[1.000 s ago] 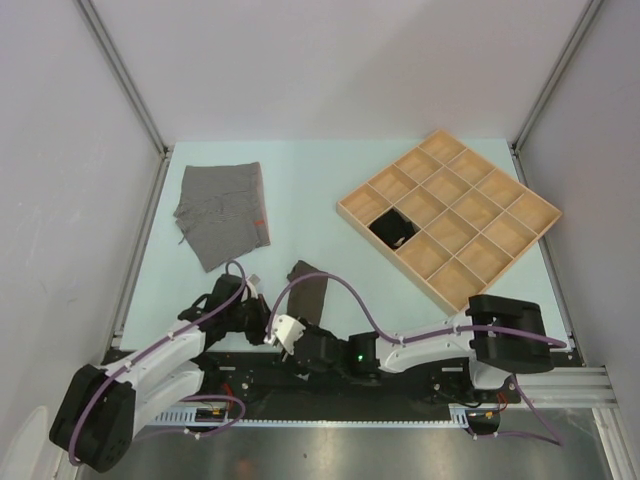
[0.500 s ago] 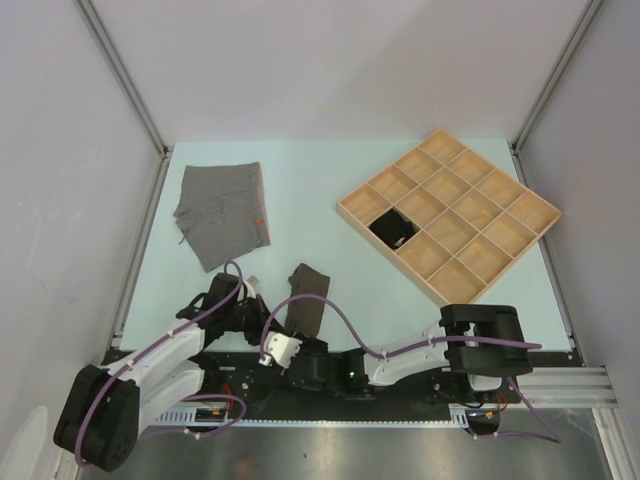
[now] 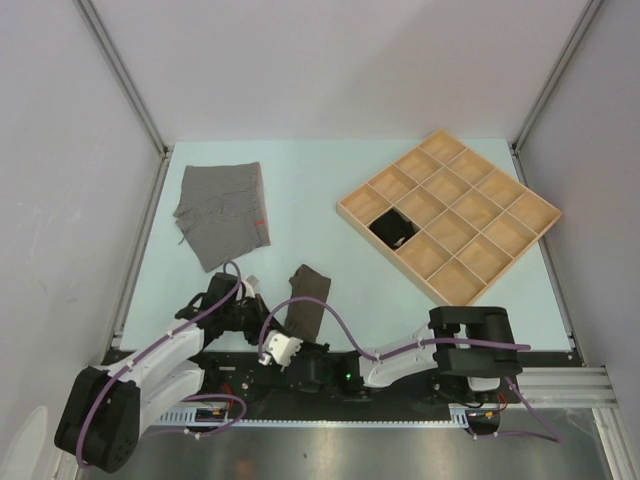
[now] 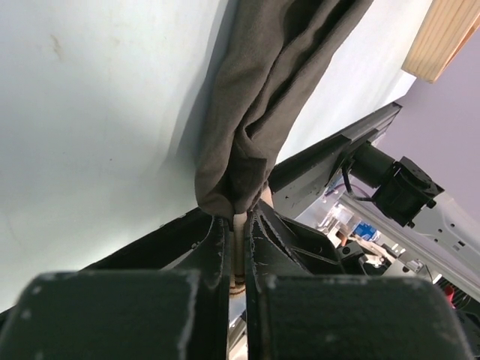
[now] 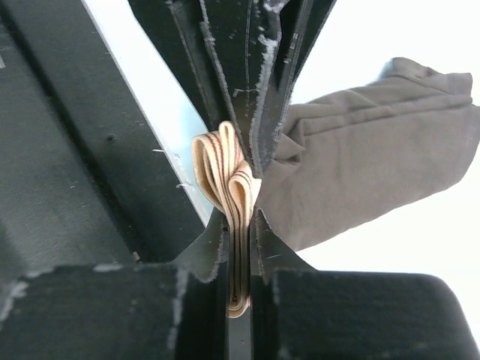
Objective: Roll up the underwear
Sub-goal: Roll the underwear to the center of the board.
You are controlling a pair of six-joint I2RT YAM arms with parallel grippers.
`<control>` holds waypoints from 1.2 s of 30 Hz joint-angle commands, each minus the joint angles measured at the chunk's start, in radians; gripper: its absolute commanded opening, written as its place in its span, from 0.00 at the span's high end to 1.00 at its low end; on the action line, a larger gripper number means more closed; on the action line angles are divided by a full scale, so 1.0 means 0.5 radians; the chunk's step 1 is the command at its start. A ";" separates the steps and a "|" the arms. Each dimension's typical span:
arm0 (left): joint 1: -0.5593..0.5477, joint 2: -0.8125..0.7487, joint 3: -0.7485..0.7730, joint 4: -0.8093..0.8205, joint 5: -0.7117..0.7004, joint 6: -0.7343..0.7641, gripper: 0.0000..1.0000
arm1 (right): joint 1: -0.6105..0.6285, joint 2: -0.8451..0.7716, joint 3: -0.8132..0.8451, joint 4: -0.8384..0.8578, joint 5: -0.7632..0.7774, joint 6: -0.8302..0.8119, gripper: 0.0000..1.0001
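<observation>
The dark brown underwear (image 3: 307, 296) lies bunched into a narrow strip near the table's front edge, between the two arms. My left gripper (image 3: 266, 320) is shut on its near end (image 4: 238, 217); the brown cloth (image 4: 270, 97) runs away from the jaws. My right gripper (image 3: 284, 336) is shut on the folded beige striped waistband (image 5: 231, 187) of the same underwear (image 5: 367, 165), jaw tip to jaw tip with the left fingers (image 5: 259, 67). The heather grey underwear (image 3: 222, 213) lies flat at the back left. The black underwear (image 3: 393, 229) sits in one compartment of the tray.
The compartmented wooden tray (image 3: 480, 205) stands angled at the back right, and its corner (image 4: 442, 37) shows in the left wrist view. Grey walls and metal rails enclose the table. Both arms crowd the near edge.
The right gripper has shut on the brown underwear's waistband. The right gripper has turned and come down a little, and the brown cloth has gathered into a narrower strip.
</observation>
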 commanded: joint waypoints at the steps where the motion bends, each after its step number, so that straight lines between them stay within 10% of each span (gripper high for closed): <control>1: 0.010 -0.055 0.064 -0.010 0.077 0.081 0.80 | -0.106 -0.143 0.006 0.053 -0.252 0.075 1.00; 7: 0.142 -0.156 0.024 0.036 -0.177 0.204 0.37 | -0.425 -0.315 0.022 -0.119 -0.840 0.231 1.00; 12: 0.188 -0.254 0.009 0.082 -0.404 0.238 0.21 | -0.695 -0.303 0.046 -0.174 -1.374 0.299 1.00; 23: 0.201 -0.684 -0.123 0.196 -0.858 0.339 0.19 | -1.075 -0.051 0.215 -0.248 -2.028 0.385 1.00; 36: 0.145 -0.595 -0.347 0.788 -0.463 0.621 0.28 | -1.364 0.246 0.476 -0.447 -2.366 0.462 1.00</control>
